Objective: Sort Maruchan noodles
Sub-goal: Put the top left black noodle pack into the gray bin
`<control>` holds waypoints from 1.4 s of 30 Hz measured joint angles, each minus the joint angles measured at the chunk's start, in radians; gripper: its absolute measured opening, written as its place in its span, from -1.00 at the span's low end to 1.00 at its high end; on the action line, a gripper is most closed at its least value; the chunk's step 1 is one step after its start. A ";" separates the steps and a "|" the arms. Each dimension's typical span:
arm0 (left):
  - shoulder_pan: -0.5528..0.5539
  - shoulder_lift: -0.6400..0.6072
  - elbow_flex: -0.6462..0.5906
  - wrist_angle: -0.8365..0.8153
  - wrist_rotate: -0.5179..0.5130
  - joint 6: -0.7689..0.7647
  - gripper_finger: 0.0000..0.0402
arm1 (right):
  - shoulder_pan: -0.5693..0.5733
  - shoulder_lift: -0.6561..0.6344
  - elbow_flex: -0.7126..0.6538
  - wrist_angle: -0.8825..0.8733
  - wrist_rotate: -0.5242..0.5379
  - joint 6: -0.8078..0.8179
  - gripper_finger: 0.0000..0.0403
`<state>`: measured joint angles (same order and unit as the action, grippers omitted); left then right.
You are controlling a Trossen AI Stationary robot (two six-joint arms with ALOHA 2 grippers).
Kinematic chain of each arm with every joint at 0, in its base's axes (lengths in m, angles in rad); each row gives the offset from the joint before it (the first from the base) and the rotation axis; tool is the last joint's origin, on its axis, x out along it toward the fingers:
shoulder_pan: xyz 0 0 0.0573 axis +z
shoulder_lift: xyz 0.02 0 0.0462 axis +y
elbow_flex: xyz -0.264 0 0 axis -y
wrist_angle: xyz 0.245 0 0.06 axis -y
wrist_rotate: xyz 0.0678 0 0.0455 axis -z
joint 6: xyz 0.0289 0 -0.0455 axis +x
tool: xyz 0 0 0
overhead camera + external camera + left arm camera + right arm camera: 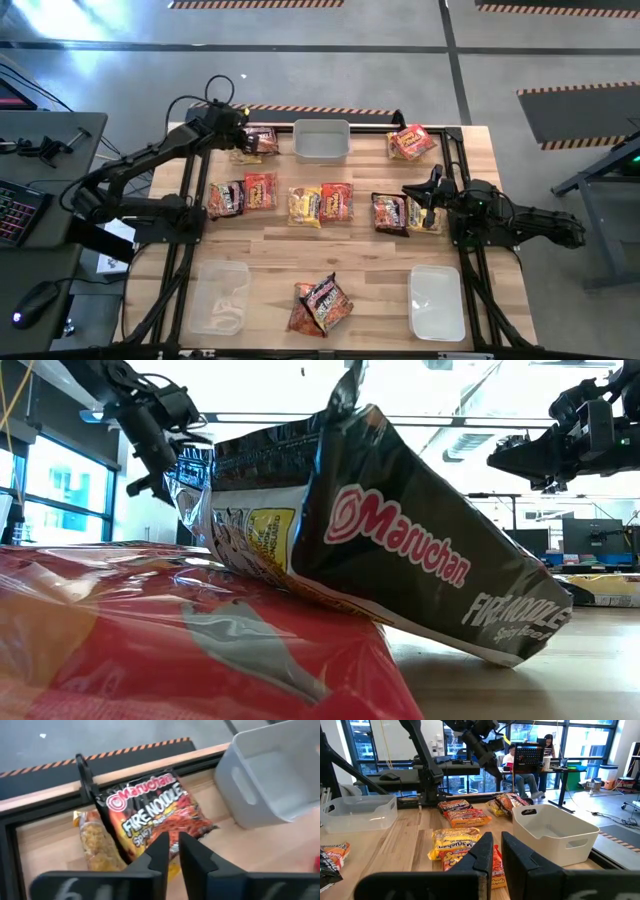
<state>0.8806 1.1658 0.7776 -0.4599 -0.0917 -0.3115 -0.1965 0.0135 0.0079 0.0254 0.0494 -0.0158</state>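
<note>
Overhead, wooden table (270,245) holds scattered noodles (320,203); left claw (238,128) narrow, right claw (428,190) closed, empty.

Dark jointed arms — black cabled, blunt-fingered pincers

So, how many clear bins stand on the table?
3. One bin is at the middle of one long edge; at the opposite edge, a second bin on the left, a third bin on the right. None seems hidden.
</note>
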 joint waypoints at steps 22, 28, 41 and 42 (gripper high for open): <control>0.182 0.275 0.000 0.114 0.057 -0.018 0.02 | 0.000 0.000 0.000 0.000 0.000 0.000 -0.88; 0.215 0.314 0.001 0.181 0.169 -0.018 -0.04 | 0.000 0.000 0.000 0.000 0.000 0.000 -0.88; 0.226 0.313 0.002 0.199 0.239 0.048 -0.68 | 0.000 0.000 0.000 0.000 0.000 0.000 -0.88; 0.226 0.308 0.002 0.199 0.240 0.055 -0.74 | 0.000 0.000 0.000 0.000 0.000 0.000 -0.88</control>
<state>1.1069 1.4741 0.7792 -0.2610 0.1482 -0.2568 -0.1964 0.0135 0.0082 0.0254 0.0492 -0.0157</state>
